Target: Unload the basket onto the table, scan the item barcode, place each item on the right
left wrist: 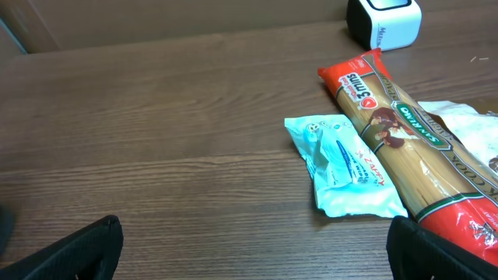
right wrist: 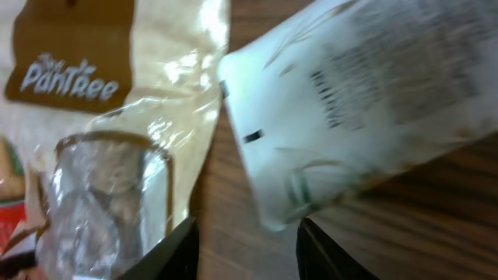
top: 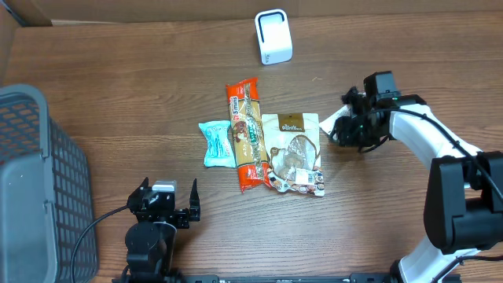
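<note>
Seemingly the right pincer [top: 344, 127] hovered part open by a corner of the white pouch [top: 331, 121], not yet gripping it, I judged, so its printed face was free to show the scanner [top: 273, 36] at the far side of the table [top: 118, 79]. Glossy, flat and creased, the pouch was just beside a clear-windowed bag [top: 292, 149]; past it a long pasta pack [top: 247, 134] and a teal sachet [top: 216, 145] rested on woodgrain. The left pincer [top: 168, 196] gaped wide, idle, near the mesh basket [top: 31, 157].

Table [top: 141, 71]: pasta [top: 247, 134], pouch [top: 216, 145], snack bag [top: 292, 153], scanner [top: 273, 37]
</note>
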`<action>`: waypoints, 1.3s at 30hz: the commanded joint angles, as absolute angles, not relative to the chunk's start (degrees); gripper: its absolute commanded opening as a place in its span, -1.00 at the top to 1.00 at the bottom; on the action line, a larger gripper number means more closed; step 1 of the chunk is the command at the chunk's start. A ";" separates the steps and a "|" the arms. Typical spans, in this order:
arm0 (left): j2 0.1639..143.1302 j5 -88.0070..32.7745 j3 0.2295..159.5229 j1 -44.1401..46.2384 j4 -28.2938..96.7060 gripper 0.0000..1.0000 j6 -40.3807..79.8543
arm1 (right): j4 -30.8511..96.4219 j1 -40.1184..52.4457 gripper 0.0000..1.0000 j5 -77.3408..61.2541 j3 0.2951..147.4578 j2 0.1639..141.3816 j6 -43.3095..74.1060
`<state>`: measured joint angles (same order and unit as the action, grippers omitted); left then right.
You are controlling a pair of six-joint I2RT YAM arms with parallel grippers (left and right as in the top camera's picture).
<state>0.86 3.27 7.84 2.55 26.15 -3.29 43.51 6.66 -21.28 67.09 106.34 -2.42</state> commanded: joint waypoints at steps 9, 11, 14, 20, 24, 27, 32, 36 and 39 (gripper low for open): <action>0.25 3.79 7.49 2.55 26.15 -0.98 -2.57 | 54.08 -3.57 -0.07 -28.82 81.45 105.80 12.43; 0.25 3.79 7.49 2.55 26.15 -0.99 -2.57 | 51.00 -5.06 -0.23 -27.18 81.43 105.84 15.77; 0.25 3.79 7.49 2.55 26.15 -0.99 -2.57 | 47.99 -5.32 -0.57 -18.31 80.82 106.59 21.80; 0.25 3.79 7.49 2.55 26.15 -0.99 -2.57 | 39.51 -5.21 -0.60 -16.49 76.07 107.66 25.34; 0.25 3.77 7.49 2.55 26.15 -0.99 -2.57 | 34.89 -5.10 -0.59 -17.04 72.03 108.33 25.74; 0.25 3.77 7.49 2.55 26.15 -0.99 -2.57 | 31.09 -4.93 -0.57 -18.02 69.30 109.49 25.50; 0.25 3.79 7.49 2.55 26.15 -0.99 -2.57 | 25.02 -3.75 -0.51 -18.48 66.43 111.90 25.43; 0.25 3.79 7.49 2.55 26.15 -0.99 -2.57 | 20.64 -2.39 -0.32 -18.04 64.77 113.30 25.12; 0.25 3.79 7.49 2.55 26.15 -0.99 -2.57 | 20.93 -2.24 -0.05 -18.11 64.71 113.71 25.15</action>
